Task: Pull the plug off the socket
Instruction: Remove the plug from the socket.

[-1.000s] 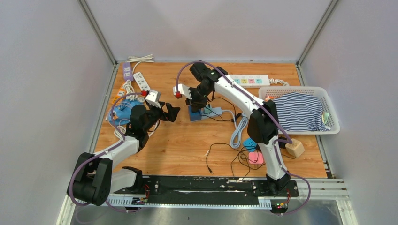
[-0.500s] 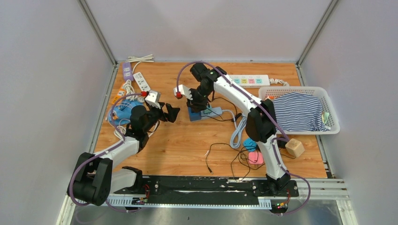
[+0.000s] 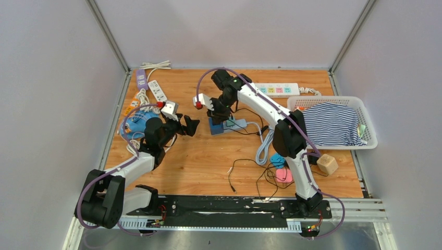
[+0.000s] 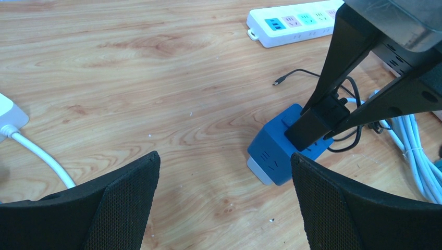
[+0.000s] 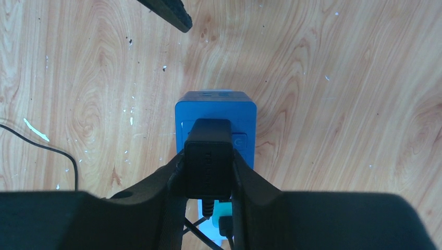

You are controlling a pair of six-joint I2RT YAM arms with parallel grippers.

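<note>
A blue cube socket [image 3: 218, 127] stands on the wooden table near the middle. A black plug [image 5: 208, 156] sits on its top face [image 5: 216, 107], with a thin black cable trailing from it. My right gripper [image 5: 207, 167] comes down at a slant and is shut on the plug, one finger pressed on each side. In the left wrist view the right arm's fingers [image 4: 319, 117] meet the socket [image 4: 273, 153] from above. My left gripper [image 4: 224, 159] hovers open just left of the socket, nothing between its fingers, and shows in the top view [image 3: 190, 125] too.
A white power strip [image 3: 279, 89] with coloured outlets lies at the back. A white basket [image 3: 366, 125] of striped cloth stands right. Loose black cables [image 3: 250, 172], a grey-white cord [image 3: 265, 146], a wooden block [image 3: 327, 164] and more power strips [image 3: 148, 86] lie around.
The right arm's elbow has shifted slightly; its gripper stays on the plug over the socket. The left arm has not moved.
</note>
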